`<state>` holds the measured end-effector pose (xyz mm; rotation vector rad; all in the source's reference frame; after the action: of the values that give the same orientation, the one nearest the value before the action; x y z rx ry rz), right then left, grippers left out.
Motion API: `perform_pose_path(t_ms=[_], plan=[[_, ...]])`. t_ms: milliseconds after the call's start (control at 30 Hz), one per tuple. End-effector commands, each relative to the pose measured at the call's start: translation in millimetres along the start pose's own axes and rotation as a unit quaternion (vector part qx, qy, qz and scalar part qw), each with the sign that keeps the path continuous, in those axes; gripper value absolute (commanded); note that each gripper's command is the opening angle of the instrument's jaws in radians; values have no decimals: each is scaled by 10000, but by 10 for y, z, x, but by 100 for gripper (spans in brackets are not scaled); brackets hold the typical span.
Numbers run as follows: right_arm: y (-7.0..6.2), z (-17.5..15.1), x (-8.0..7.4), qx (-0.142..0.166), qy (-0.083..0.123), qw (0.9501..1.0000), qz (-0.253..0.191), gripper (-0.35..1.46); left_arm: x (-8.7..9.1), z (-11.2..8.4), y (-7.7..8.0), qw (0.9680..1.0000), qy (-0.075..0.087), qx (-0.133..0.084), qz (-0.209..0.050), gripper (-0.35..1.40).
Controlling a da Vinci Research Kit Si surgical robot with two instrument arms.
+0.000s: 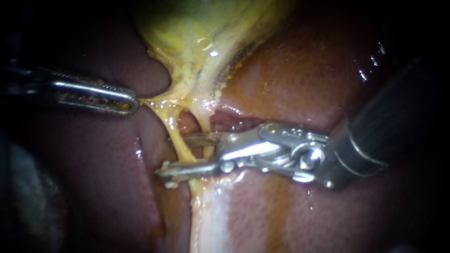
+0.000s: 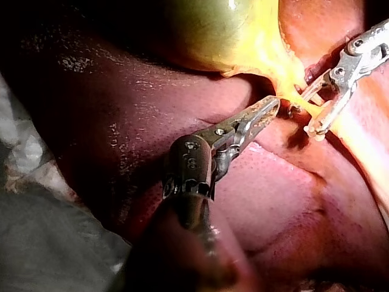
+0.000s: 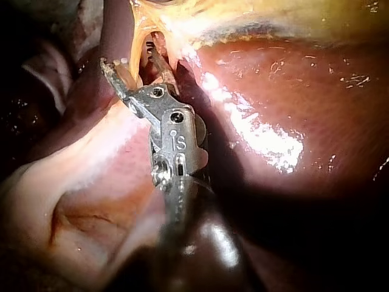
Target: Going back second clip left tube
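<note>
Close-up of a dark red liver [image 1: 300,70], with the yellow-green gallbladder [image 1: 197,28] at the upper middle of the frame. From the left edge, the left instrument [image 1: 130,102] reaches in almost level. Its jaws are pressed together and pinch the rim of the yellow tissue [image 1: 161,99] below the gallbladder, which is stretched taut toward it.

Just left of centre, two thin yellow tubes run down from that tissue. The left tube [image 1: 174,133] slants down and to the right. The right tube [image 1: 200,122] lies just beside it and is partly hidden behind metal.

From the right edge comes the right instrument [image 1: 171,155], a thick dark shaft with a silver hinge. Its jaws are spread wide, one above the other, and the left tube crosses the gap between them. A pale glistening band [image 1: 211,220] runs to the bottom of the frame.

From the left arm's camera, the left instrument [image 2: 275,104] has its jaws together, with the tip at the yellow tissue under the gallbladder [image 2: 213,30]. The right instrument [image 2: 309,115] stands just ahead of it with its jaws apart.

From the right arm's camera, the right instrument [image 3: 130,61] lies over the liver [image 3: 273,121]. Its jaws are parted around a yellow strand.
</note>
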<state>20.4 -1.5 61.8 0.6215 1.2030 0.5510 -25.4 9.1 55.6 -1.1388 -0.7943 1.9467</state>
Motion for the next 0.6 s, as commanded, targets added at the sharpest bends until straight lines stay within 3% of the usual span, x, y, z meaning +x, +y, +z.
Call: perform_pose_path(t_ms=[33,367,600], plan=[[-1,-2,0,8,2,9999,-108,50,0,0,0,10000,0,-2,2,-35],[-28,-65,-3,212,-19,9964,-818,50,-2,-3,-1,10000,-3,-8,8,-35],[-32,-124,12,219,-5,9924,-1215,50,-2,-3,-1,10000,-3,-8,9,-35]])
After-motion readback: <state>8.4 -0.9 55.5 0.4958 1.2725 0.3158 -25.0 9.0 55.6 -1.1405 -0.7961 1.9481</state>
